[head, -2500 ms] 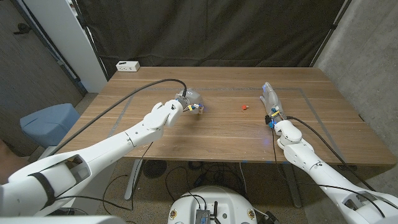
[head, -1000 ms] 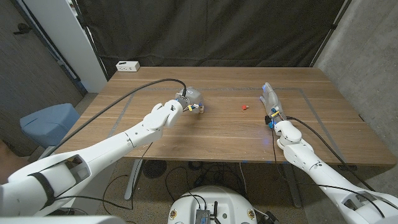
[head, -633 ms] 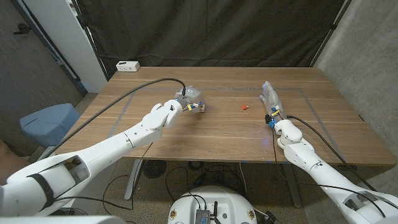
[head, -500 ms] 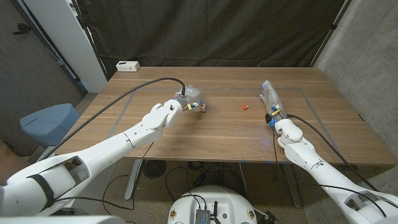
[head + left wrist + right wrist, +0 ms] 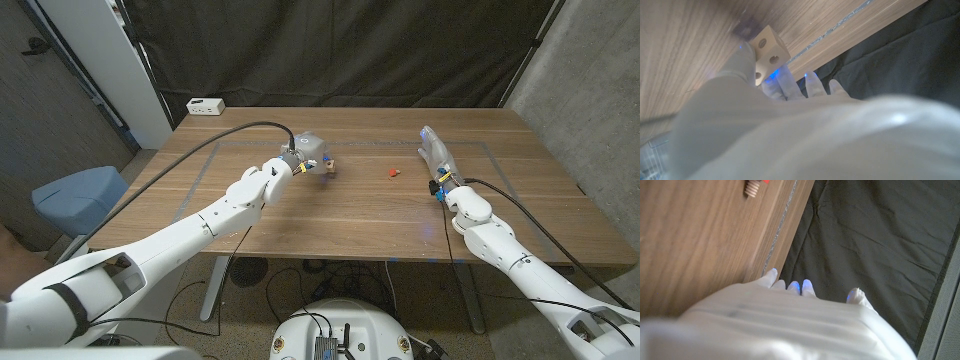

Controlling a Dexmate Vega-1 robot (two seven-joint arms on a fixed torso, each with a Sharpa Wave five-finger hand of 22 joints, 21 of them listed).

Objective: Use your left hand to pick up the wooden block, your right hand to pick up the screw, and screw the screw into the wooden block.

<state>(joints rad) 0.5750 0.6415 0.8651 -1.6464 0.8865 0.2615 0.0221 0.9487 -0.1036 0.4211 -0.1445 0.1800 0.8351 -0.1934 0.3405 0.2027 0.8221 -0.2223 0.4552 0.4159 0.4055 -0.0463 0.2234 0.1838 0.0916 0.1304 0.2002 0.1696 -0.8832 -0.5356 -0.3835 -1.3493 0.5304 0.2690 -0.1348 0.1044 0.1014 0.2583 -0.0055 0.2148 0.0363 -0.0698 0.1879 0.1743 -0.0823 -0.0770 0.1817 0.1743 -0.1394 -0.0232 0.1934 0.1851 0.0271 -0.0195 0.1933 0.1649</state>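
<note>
Head view: left hand at the table's middle, fingers closed around the wooden block, which juts out on the side toward the screw; right hand well apart, holding nothing, fingers extended and close together. The screw lies on the table between the hands, nearer the right. Left wrist view adds that the block has round holes in its faces and sits against fingers; right wrist view shows the screw's ribbed tan shaft.

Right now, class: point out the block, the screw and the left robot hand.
block (image 5: 769, 50): left wrist view, its holed face.
screw (image 5: 393, 172): head view, its red head.
left robot hand (image 5: 305, 155): head view, its back.
</note>
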